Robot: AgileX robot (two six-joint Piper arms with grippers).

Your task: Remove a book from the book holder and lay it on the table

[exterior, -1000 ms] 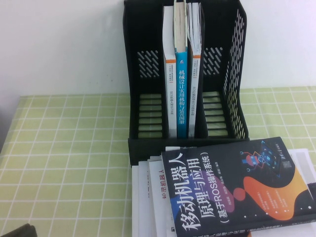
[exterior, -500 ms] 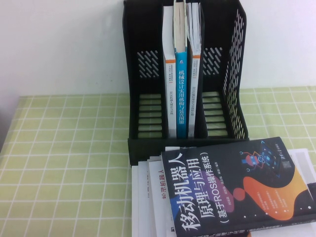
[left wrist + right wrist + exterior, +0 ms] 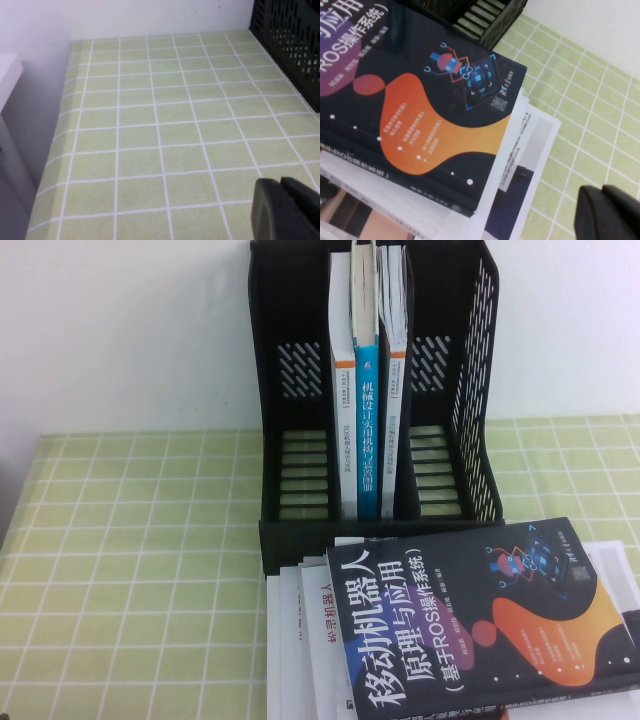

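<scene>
White wall is standing behind the light green, white-gridded cloth worktop [image 3: 130,570], and the tall black plastic book holder [image 3: 470,390] with slotted dividers and perforated side walls is sitting upright at the back of it; three volumes are standing in its middle compartment, a blue-spined book [image 3: 368,430] between two white-spined books [image 3: 343,430], and the outer compartments are showing only their slotted floors.

Just in front of the holder, the thick black paperback book [image 3: 480,620] with the large white Chinese title, orange blob and small robot picture is lying flat, cover up, on top of a spread pile of white-covered books [image 3: 300,640]; so it is resting on that pile rather than touching the cloth itself, though the pile is lying on the worktop.

The left gripper [image 3: 287,207] is hanging above bare cloth, well apart from the black book, with the holder's perforated wall at the far edge of its wrist view; only a dark tip is showing, so I cannot tell how wide it is set, and nothing is visibly in it. The right gripper [image 3: 610,212] is hovering beside the corner of the black book and the white pile, over the cloth; only a dark tip shows, its opening too cannot be told, and it is touching nothing.

Judging from this, the task is looking essentially done: the book is out and lying down; at most the arms' parking is remaining.
</scene>
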